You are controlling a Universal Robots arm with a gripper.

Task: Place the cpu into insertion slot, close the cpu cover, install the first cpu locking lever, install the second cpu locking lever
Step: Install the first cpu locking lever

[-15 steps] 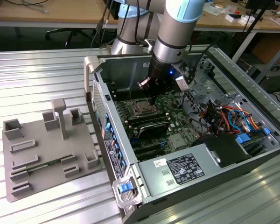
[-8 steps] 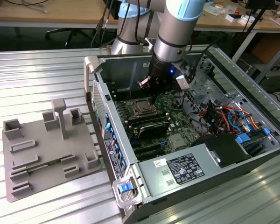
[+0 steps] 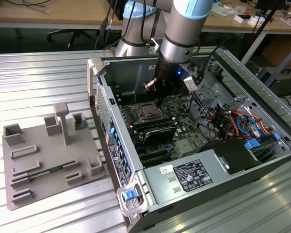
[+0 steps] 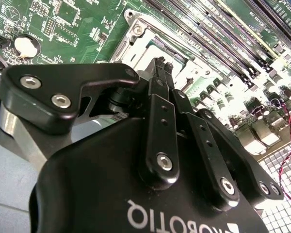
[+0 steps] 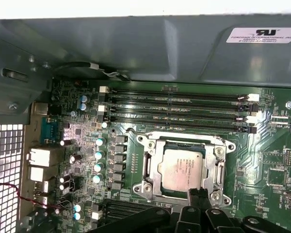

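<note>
Open computer case (image 3: 99,68) lies on a ribbed metal table (image 3: 48,73). In the exterior view a grey fixture tray (image 3: 43,155) sits at the case's 9 o'clock, and wooden desks (image 3: 48,12) line the room at 12 o'clock. The arm reaches into the case, with the gripper (image 3: 157,100) low over the insertion slot (image 3: 148,112) on the green motherboard (image 3: 182,104). In the first wrist view the cpu (image 5: 181,168) lies flat in the slot, with the cpu cover (image 5: 184,142) down around it and black memory slots (image 5: 179,104) alongside. The fingers (image 4: 157,121) look clenched together with nothing between them, tip just beside the cover's edge.
</note>
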